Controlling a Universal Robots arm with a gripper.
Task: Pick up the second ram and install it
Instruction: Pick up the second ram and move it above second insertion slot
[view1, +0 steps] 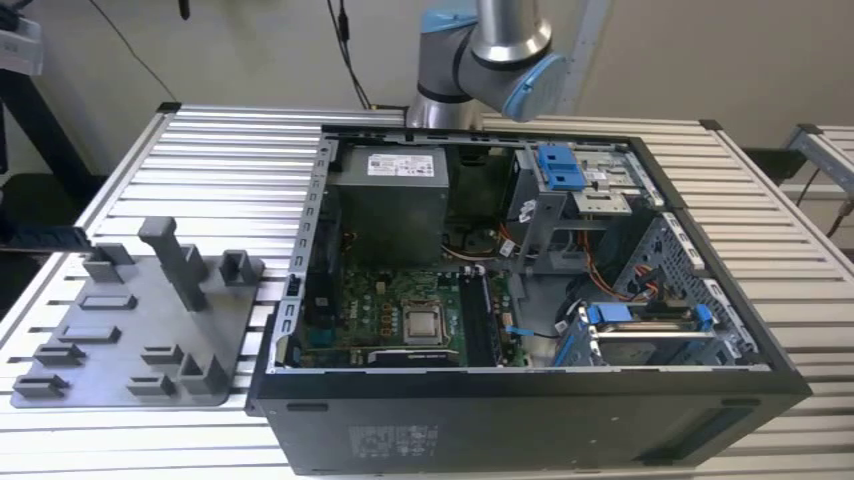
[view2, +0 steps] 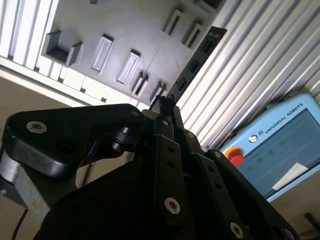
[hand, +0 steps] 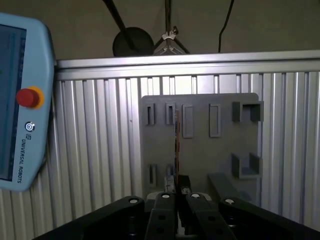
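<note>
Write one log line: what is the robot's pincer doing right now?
pincer: shut on second ram | backdrop: grey holder tray | install: not yet done

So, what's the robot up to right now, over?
Gripper shut on the second ram, stick seen edge-on. Grey holder plate beyond it. Computer case open on the table. No obstruction seen around the stick.

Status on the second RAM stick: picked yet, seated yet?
Pick looks done: the gripper is shut on the second ram, held off the grey holder tray in both wrist views. In hand: that stick. Left: the install. It is not in the open case, and the motherboard slots beside the processor are too dark to tell what is seated.
</note>
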